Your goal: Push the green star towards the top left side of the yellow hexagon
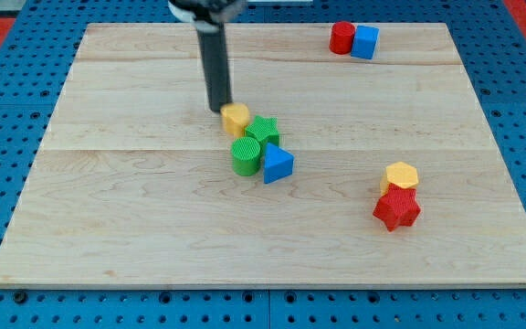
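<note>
One rod ends in my tip point(220, 109), touching a yellow block point(236, 116) beside the green star point(264, 131); no pincer fitted, no legible writing.

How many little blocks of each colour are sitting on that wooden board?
Red: 2, a cylinder and a star
Blue: 2, a cube and a triangle
Yellow: 2, a small block beside my tip and a hexagon
Green: 2, a star and a cylinder
Total: 8

red cylinder point(341, 37) touching blue cube point(365, 42) | red star point(396, 209) | green cylinder point(245, 155) | blue triangle point(277, 164)
</note>
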Action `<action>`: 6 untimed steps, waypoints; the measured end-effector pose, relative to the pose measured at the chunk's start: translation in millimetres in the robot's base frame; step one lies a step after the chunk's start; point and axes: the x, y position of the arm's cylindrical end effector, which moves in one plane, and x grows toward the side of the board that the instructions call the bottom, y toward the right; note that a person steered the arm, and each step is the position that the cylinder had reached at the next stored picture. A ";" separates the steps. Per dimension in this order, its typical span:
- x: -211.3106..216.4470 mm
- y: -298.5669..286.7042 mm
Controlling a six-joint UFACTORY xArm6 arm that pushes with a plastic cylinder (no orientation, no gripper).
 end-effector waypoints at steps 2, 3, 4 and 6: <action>50.9 40.7; 65.6 69.8; 73.6 111.1; 24.6 81.5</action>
